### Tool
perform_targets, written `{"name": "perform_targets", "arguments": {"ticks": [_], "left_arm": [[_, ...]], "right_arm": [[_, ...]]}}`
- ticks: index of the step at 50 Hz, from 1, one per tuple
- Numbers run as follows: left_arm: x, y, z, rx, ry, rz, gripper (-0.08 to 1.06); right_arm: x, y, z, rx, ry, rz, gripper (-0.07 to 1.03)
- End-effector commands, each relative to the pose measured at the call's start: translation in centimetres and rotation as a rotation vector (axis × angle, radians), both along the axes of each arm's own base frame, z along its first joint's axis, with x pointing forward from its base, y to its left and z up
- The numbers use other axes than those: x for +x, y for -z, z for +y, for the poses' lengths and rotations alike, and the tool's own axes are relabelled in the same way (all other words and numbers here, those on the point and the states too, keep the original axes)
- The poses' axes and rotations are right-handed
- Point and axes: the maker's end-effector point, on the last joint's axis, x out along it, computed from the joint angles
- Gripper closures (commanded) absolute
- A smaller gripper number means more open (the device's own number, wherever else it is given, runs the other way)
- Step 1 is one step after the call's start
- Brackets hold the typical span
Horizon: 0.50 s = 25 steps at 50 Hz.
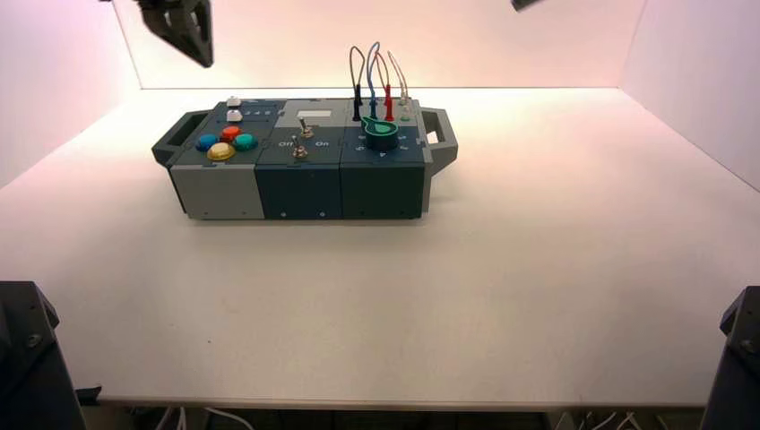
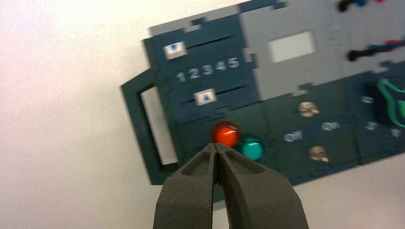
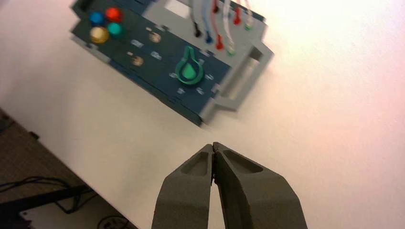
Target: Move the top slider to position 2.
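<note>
While your left gripper [image 2: 215, 146] hangs above the box's [image 1: 215, 193] left part, fingertips together, bring it over the top slider [image 2: 175, 50], the white knob by the 1 end of the far-left panel's upper slot. Keep the fingers closed, lower them just beside its outer side, and nudge gently along the slot toward the 5, stopping level with 2. Stay clear of the lower slider [image 2: 205, 97]. Leave your right gripper [image 3: 213, 146], also closed, parked off the box's right side.

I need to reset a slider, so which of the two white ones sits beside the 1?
The top slider, farther from the coloured buttons; the other sits near 2.
</note>
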Motion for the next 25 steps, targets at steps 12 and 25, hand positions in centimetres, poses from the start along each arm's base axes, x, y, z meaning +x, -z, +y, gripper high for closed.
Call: {"name": "perform_targets", "arguments": {"ticks": [12,25], "left_arm": [[3.5,-1.0,0.9,0.015,0.011,-0.082,1.0],[5.2,0.5,1.0,0.02,0.002,-0.138,1.0]], "right_arm": [[1.7,-3.1,2.2,0.042,-0.054,-0.1,0.98],[2.7,-3.4,4.3,0.033,-0.118,-0.13,0.98]]}}
